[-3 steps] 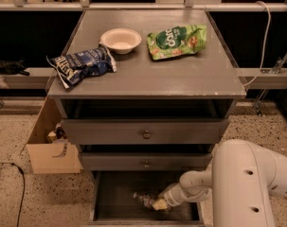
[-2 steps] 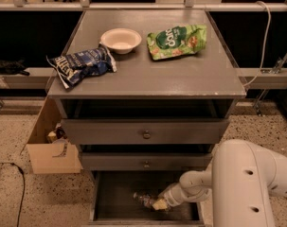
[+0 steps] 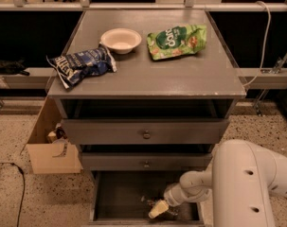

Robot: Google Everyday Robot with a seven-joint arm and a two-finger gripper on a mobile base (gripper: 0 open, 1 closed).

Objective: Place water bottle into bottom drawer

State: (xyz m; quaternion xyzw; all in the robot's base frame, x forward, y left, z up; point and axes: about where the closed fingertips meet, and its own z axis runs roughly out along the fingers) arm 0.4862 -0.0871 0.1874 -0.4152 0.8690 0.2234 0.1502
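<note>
The bottom drawer (image 3: 119,193) is pulled open under the cabinet, showing a dark floor and low grey sides. My gripper (image 3: 158,209) reaches down into it from the right and sits low over the floor near the drawer's front middle. A small glinting clear object, which looks like the water bottle (image 3: 146,201), lies on the drawer floor right at the gripper's left tip. Most of it is hidden in the dark, and I cannot tell whether the gripper is touching it.
My white arm (image 3: 247,183) fills the lower right. On the cabinet top (image 3: 181,74) are a white bowl (image 3: 121,39), a blue chip bag (image 3: 81,65) and a green snack bag (image 3: 177,40). Two upper drawers (image 3: 145,132) are slightly open. A cardboard box (image 3: 50,148) stands at the left.
</note>
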